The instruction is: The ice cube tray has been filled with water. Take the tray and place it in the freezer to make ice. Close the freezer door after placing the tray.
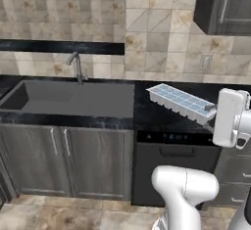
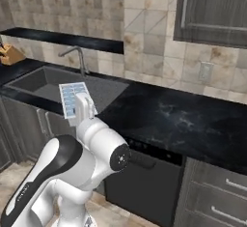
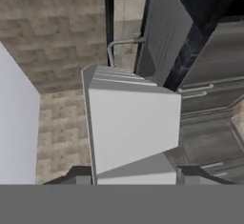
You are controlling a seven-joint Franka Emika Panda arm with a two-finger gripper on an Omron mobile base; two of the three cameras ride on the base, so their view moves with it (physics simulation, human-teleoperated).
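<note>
The ice cube tray [image 1: 177,100] hangs about level in the air above the black counter [image 1: 152,114], to the right of the sink. Its light-blue cells of water [image 1: 186,102] face up. My gripper [image 1: 211,110] is shut on the tray's right end. In the right base view the tray [image 2: 70,98] is held about level above my forearm, with the gripper [image 2: 83,101] clamped on it. In the hand view the tray's plain white end wall sits between my fingertips [image 3: 76,174]. The freezer and the freezer door are out of view.
A grey sink [image 1: 73,99] with a faucet [image 1: 76,65] lies to the left. A dark dishwasher front [image 1: 174,168] and grey cabinet doors [image 1: 59,158] are below the counter. A dark upper cabinet [image 1: 225,4] hangs top right. A knife block [image 2: 10,54] stands far left.
</note>
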